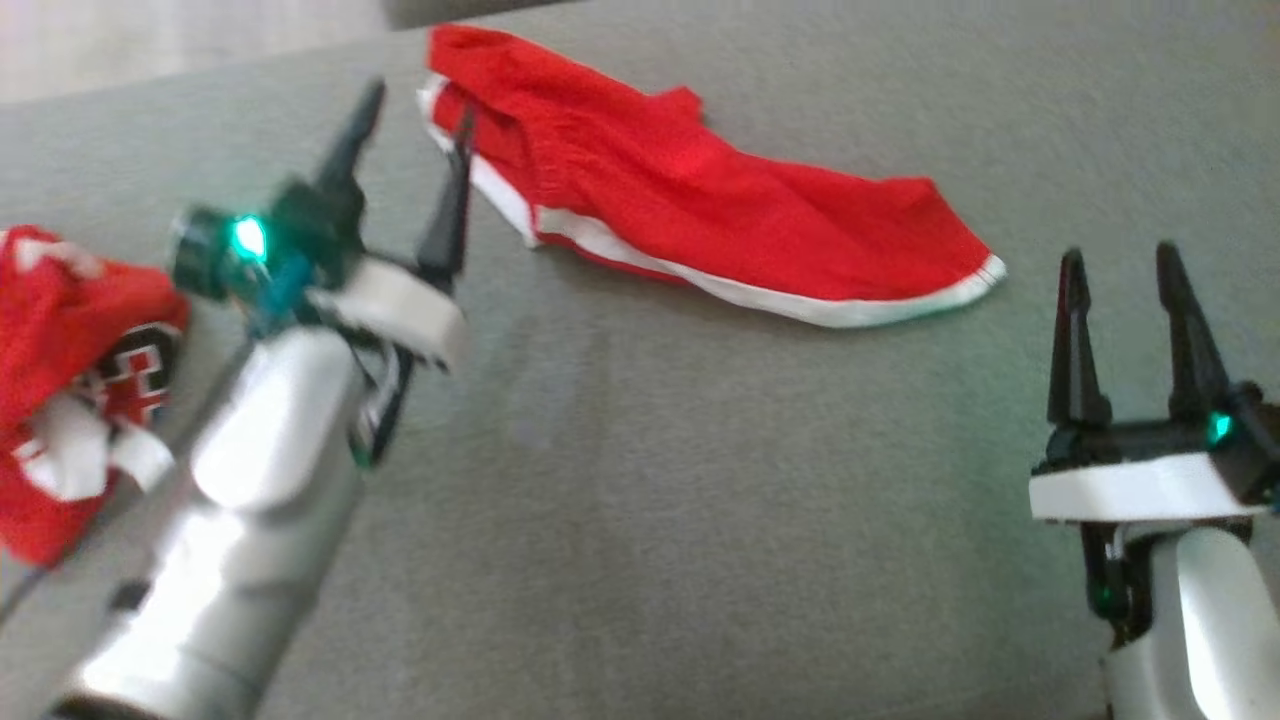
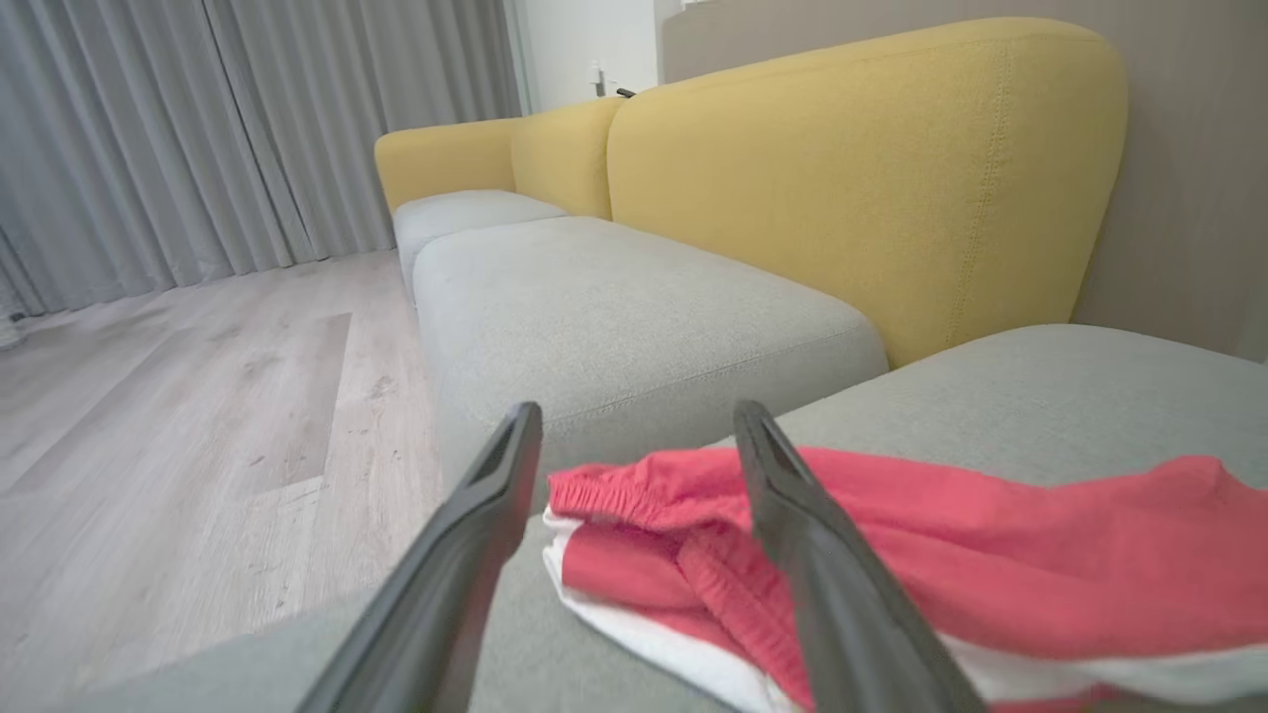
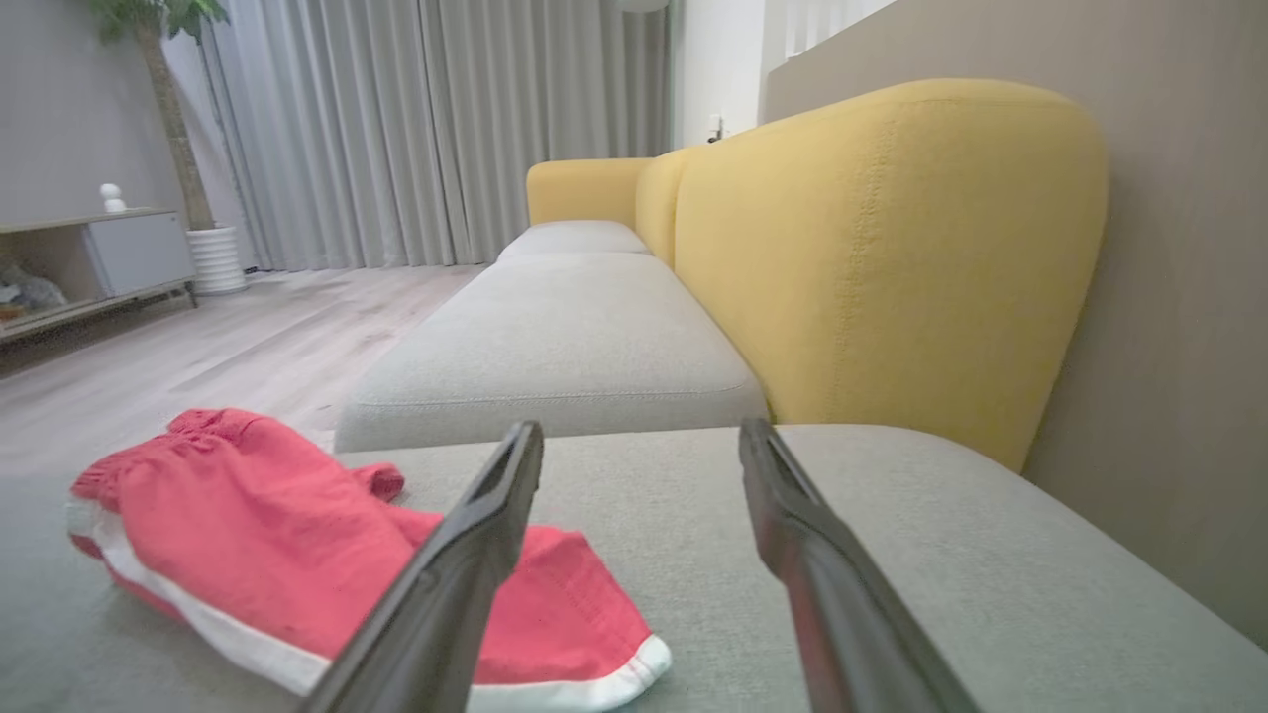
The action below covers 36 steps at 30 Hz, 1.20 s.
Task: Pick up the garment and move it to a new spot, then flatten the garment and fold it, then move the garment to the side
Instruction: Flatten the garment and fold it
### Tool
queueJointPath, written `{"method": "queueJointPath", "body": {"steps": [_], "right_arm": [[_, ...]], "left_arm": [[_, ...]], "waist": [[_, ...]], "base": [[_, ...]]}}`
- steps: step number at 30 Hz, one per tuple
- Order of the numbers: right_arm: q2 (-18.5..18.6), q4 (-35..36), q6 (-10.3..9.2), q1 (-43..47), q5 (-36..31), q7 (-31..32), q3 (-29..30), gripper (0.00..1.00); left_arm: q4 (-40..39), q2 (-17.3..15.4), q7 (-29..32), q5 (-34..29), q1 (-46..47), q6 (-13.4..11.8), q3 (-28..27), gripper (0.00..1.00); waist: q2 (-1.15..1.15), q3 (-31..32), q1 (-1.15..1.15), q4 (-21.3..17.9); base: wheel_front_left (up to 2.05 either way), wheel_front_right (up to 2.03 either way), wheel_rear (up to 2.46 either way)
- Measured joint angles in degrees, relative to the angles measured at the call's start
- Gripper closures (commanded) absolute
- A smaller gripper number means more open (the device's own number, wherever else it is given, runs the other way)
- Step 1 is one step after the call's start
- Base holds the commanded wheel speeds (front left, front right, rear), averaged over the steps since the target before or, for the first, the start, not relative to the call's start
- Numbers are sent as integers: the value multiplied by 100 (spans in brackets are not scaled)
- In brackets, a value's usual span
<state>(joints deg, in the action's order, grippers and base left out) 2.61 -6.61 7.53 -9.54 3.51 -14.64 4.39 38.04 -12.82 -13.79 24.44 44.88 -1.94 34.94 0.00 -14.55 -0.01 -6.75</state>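
The garment [image 1: 700, 200] is a pair of red shorts with white trim, lying crumpled and stretched out on the grey cushion [image 1: 650, 500]. My left gripper [image 1: 420, 110] is open at the garment's bunched waistband end, with its fingers wide apart. In the left wrist view the garment [image 2: 991, 555] lies on the cushion just beyond and under my left gripper [image 2: 636, 411]. My right gripper [image 1: 1118, 258] stands open near the lower right, a short way off the garment's hem. The right wrist view shows the garment [image 3: 248, 525] to the left of my right gripper [image 3: 639, 428].
A second red garment with white and black markings [image 1: 70, 380] lies bunched at the cushion's left edge. Beyond the cushion are a yellow sofa backrest [image 2: 862, 178], another grey seat [image 3: 555, 347], a wooden floor [image 2: 198, 396] and curtains. A wall [image 3: 1169, 297] runs along the right.
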Motion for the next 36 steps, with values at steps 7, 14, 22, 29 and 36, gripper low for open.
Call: {"method": "queueJointPath", "body": {"steps": [7,14,22,29,36], "right_arm": [[0,-75,0,353,-54,0,159,0],[-1,-76,0,429,-54,0,113,0],[-1,7,0,282,70,0,-154,0],[-1,36,0,152,233,0,-277,0],[-1,31,0,44,341,0,-297,0]], "left_arm": [[-903,164,-65,98,-1399,-385,-136,0],[-1235,176,-66,70,-1882,-346,-134,0],[-1046,143,454,29,-1387,232,210,0],[-532,80,890,29,-693,457,256,0],[-68,45,926,30,-420,576,291,0]], "waist": [[0,359,-1,494],[0,403,0,562],[0,127,1,217],[0,-215,2,-156],[0,-415,2,-478]], "base": [[0,0,0],[0,0,0],[0,0,0],[0,0,0],[0,0,0]]}}
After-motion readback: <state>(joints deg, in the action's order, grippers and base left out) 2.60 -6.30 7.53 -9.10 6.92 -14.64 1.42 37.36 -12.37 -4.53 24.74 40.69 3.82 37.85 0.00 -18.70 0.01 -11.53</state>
